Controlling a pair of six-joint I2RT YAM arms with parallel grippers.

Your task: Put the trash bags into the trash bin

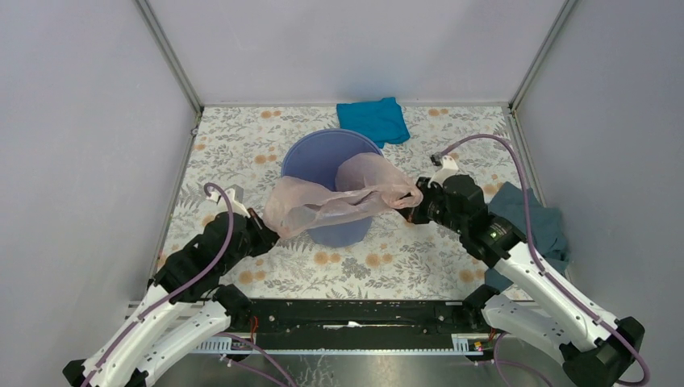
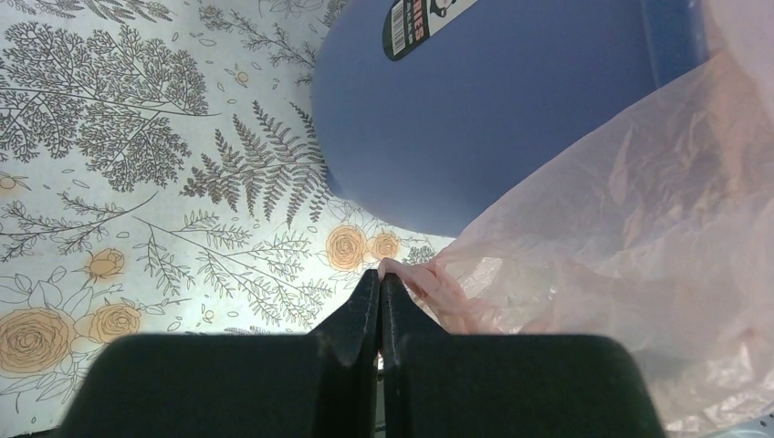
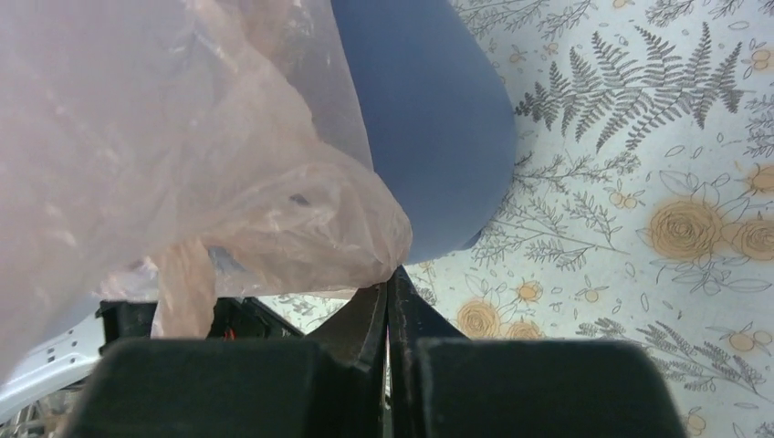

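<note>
A filmy pale-pink trash bag [image 1: 339,201] hangs stretched across the front of the lavender-blue trash bin [image 1: 323,157], which stands upright on the floral table mat. My left gripper [image 1: 270,234] is shut on the bag's left edge, well above the table beside the bin. In the left wrist view the bag [image 2: 639,228] bunches at the closed gripper [image 2: 381,274], with the bin's wall [image 2: 475,109] behind. My right gripper [image 1: 413,211] is shut on the bag's right end. The right wrist view shows the bag [image 3: 183,155] gathered at that gripper [image 3: 392,274] and the bin [image 3: 438,137] beyond.
A bright blue folded cloth [image 1: 373,119] lies at the back behind the bin. A grey-blue cloth [image 1: 532,222] lies at the right edge under my right arm. Grey walls enclose the floral mat [image 1: 242,153] on three sides.
</note>
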